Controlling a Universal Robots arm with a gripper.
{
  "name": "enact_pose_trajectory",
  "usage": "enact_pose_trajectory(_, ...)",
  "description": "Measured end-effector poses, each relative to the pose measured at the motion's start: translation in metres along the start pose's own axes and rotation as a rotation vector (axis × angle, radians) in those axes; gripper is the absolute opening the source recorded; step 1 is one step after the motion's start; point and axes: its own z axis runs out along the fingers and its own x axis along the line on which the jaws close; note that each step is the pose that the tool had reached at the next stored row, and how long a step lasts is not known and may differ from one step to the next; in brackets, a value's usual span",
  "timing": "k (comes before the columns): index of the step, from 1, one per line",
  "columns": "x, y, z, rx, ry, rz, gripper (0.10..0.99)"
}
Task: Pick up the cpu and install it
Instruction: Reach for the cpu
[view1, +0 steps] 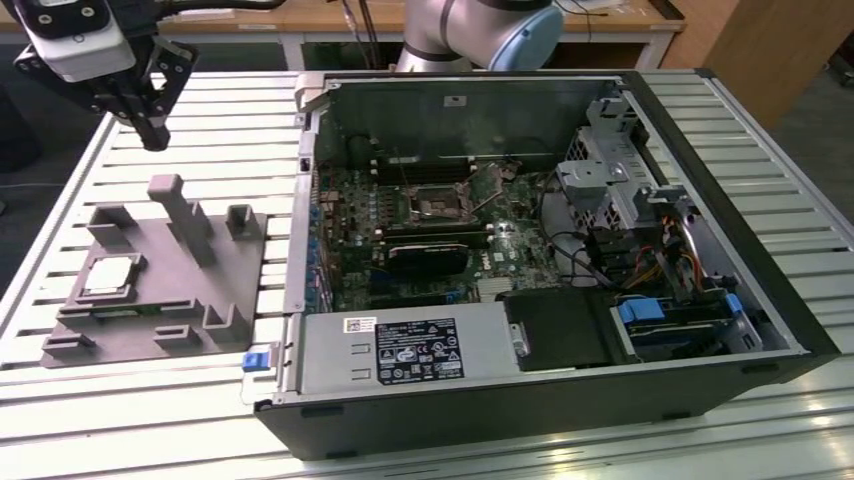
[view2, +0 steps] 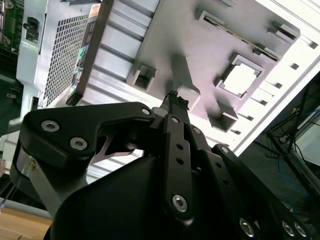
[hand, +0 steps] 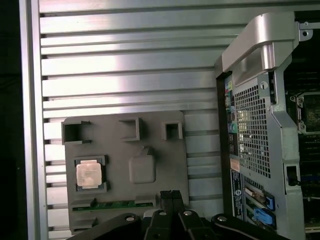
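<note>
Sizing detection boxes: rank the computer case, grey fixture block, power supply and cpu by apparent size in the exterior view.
Largest to smallest in the exterior view:
1. computer case
2. grey fixture block
3. power supply, clearly less area than the block
4. cpu, seated on the block

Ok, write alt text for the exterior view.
The gripper, fingers shut and empty, hangs over the slatted table at the exterior view's upper left, well clear of the cpu, which lies in a recess of the grey fixture block. To the exterior view's right an open computer case lies on its side, motherboard socket exposed.
</note>
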Motion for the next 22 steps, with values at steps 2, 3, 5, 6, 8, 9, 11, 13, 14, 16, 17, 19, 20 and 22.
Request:
enact_pose_trajectory(2,0.0026,-0.0002,0.0001,0.000,0.0011,0.000,0.106)
enact_pose_trajectory(3,0.0037,-0.0003,0.0002,0.000,0.0018,0.000,0.106)
enact_pose_trajectory(5,0.0063,-0.0005,0.0004,0.000,0.0029,0.000,0.106)
enact_pose_trajectory(6,0.0078,-0.0006,0.0005,0.000,0.0033,0.000,0.106)
enact_pose_trajectory(8,0.0115,-0.0009,0.0006,0.000,0.0039,0.000,0.106)
enact_pose_trajectory(9,0.0141,-0.0011,0.0006,0.000,0.0042,0.000,0.106)
enact_pose_trajectory(11,0.0207,-0.0016,0.0007,0.000,0.0045,0.000,0.106)
enact_pose_trajectory(13,0.0284,-0.0022,0.0007,0.000,0.0047,0.000,0.106)
enact_pose_trajectory(14,0.0323,-0.0025,0.0007,0.000,0.0048,0.000,0.106)
enact_pose_trajectory(16,0.0405,-0.0031,0.0008,0.000,0.0048,0.000,0.106)
enact_pose_trajectory(17,0.0449,-0.0034,0.0007,0.000,0.0049,0.000,0.106)
enact_pose_trajectory(19,0.0539,-0.0046,0.0009,0.000,0.0049,0.000,0.106)
enact_pose_trajectory(20,0.0582,-0.0054,0.0010,0.000,0.0048,0.000,0.106)
enact_pose_trajectory(22,0.0659,-0.0064,0.0011,0.000,0.0048,0.000,0.106)
